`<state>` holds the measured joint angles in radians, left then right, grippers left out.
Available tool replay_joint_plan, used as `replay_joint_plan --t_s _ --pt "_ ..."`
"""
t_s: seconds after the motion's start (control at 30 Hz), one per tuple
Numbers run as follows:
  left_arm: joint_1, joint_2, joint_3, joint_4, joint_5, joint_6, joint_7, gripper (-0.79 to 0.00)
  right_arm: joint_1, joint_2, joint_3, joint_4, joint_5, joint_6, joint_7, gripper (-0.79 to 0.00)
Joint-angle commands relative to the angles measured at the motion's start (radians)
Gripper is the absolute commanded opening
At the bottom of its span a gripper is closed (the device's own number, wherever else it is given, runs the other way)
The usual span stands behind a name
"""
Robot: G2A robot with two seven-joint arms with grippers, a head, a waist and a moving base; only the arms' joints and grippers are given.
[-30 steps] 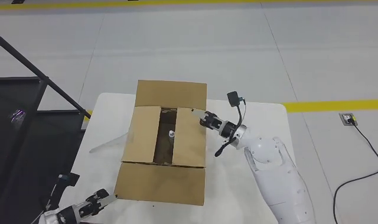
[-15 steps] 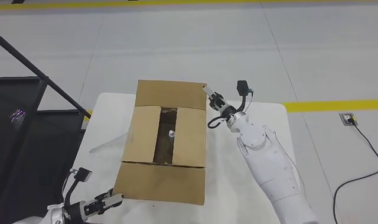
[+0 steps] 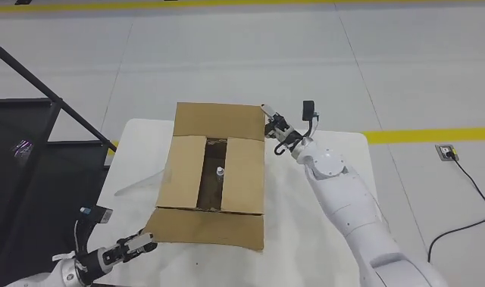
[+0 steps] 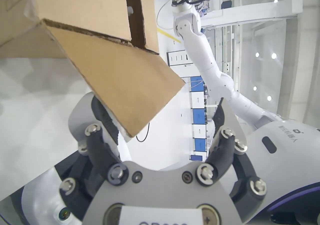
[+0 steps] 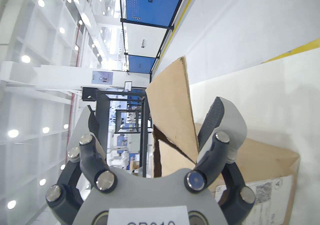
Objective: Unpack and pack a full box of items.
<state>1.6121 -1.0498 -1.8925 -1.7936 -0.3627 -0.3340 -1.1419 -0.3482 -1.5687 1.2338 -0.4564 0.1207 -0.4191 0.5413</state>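
A brown cardboard box (image 3: 242, 177) sits in the middle of a white tabletop (image 3: 284, 234). Its two side flaps lie nearly closed, and the dark gap between them shows a small white-topped item (image 3: 220, 170) inside. The left hand (image 3: 140, 245) is at the box's near left corner, fingers spread either side of the near flap's corner. The right hand (image 3: 271, 119) is at the far right corner, fingers spread around the far flap's edge.
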Motion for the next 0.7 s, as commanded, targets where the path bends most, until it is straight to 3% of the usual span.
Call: replay_joint_plan --t_s 0.0,0.4,0.67 --pt "-0.003 -0.001 0.007 -0.009 -0.018 0.008 0.032 0.0 0.015 0.001 0.015 0.037 0.048 -0.025 0.058 0.0" --pt "-0.034 -0.003 0.04 -0.047 -0.039 0.081 0.209 0.0 0.043 0.02 0.089 0.111 0.24 -0.14 0.361 0.0" --pt "-0.06 -0.008 0.087 -0.067 0.095 0.108 0.396 0.0 0.05 0.04 0.123 0.103 0.319 -0.167 0.564 0.0"
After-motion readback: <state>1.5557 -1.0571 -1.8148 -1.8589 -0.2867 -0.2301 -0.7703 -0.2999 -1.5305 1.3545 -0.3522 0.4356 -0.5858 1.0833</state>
